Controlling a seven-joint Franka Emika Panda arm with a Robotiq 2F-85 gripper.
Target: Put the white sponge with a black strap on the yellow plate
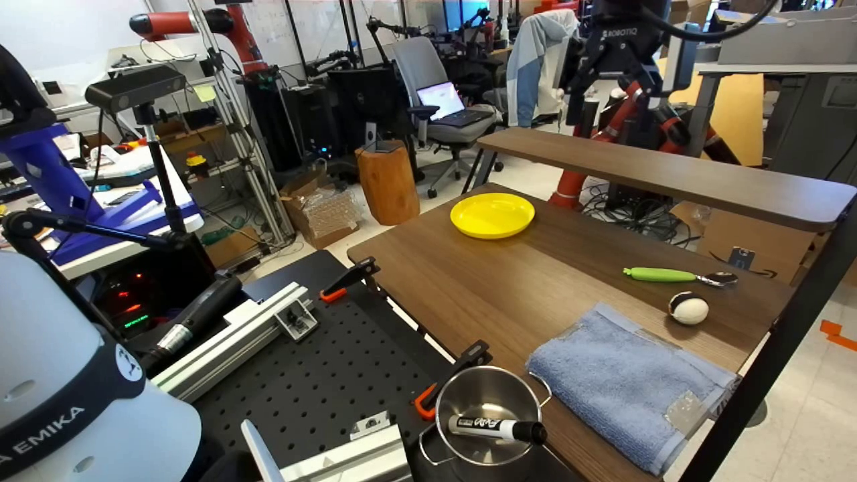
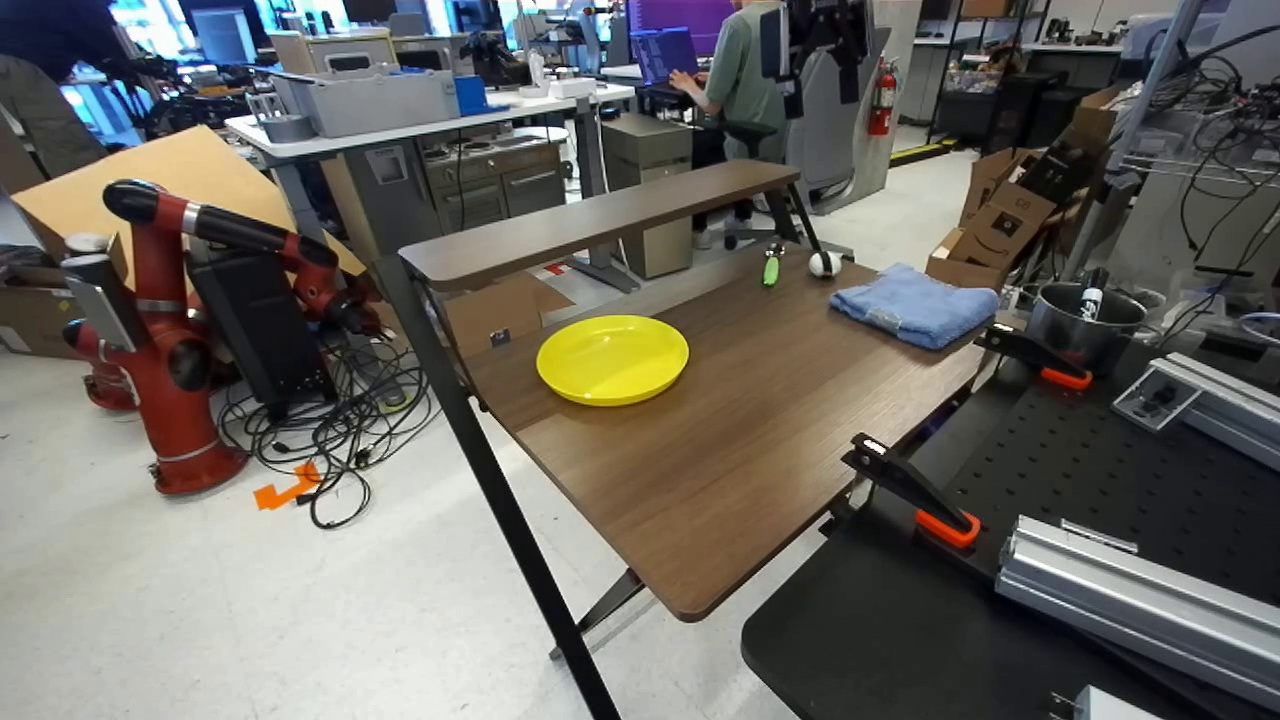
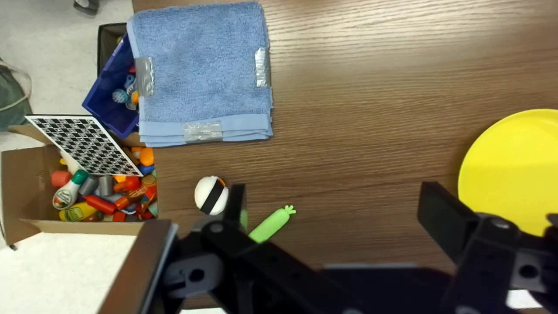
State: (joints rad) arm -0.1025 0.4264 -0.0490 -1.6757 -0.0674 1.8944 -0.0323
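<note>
Below the hand (image 3: 335,205), the worktop (image 3: 362,131) looks like smooth grained wood, faintly sheened. The yellow plate (image 3: 510,170) looks glossy, like plastic; the towel (image 3: 202,72) is rough terry cloth.

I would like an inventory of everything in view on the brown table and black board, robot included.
Yellow plate: 1, yellow, on table
White sponge: 1, white, black strap, on table
Utensil: 1, green handle, on table
Towel: 1, blue, on table
Clamps: 2, black and orange, at edge of board
Pot: 1, silver, near clamp
Marker: 1, black and white, in pot
Rails: at least 2, silver, on board
Fittings: several, mostly silver, on board
Gripper: 1, black, open above table
Arm: 1, mostly white, lower left in an exterior view
</note>
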